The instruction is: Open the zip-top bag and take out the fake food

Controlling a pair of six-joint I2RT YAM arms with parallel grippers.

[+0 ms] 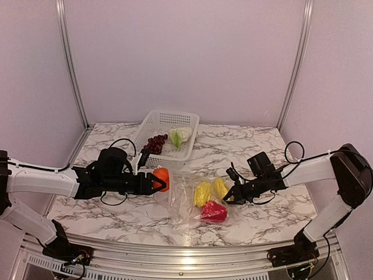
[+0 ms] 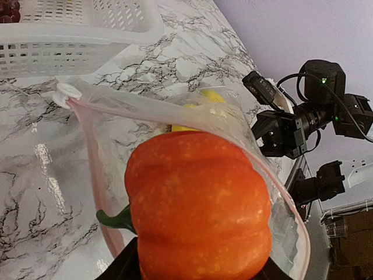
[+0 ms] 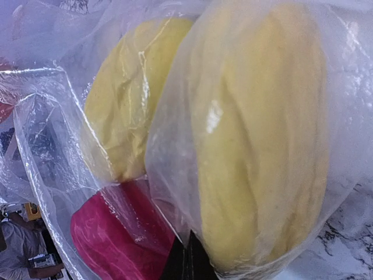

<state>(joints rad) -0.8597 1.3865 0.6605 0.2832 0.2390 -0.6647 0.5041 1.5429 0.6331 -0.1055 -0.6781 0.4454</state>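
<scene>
Grey-veined white marble-pattern worktop (image 1: 250, 146)
White perforated plastic basket (image 1: 148, 125) at the back; clear crinkly zip-top bag (image 1: 183, 198) lying in front of it.

Counting six pieces of fake food in all: one orange round fruit (image 1: 162, 179), one red piece (image 1: 214, 211), one white-green cabbage (image 1: 180, 136), one bunch of dark purple grapes (image 1: 155, 143), and two yellow ones, a first yellow piece (image 1: 203, 193) and a second yellow piece (image 1: 220, 188). Counting one clear zip-top bag (image 1: 185, 201) and one white perforated basket (image 1: 152, 119). Counting two arms, each ending in one gripper: one left gripper (image 1: 157, 182), one right gripper (image 1: 228, 197). Counting one marble table (image 1: 250, 143) under everything.
</scene>
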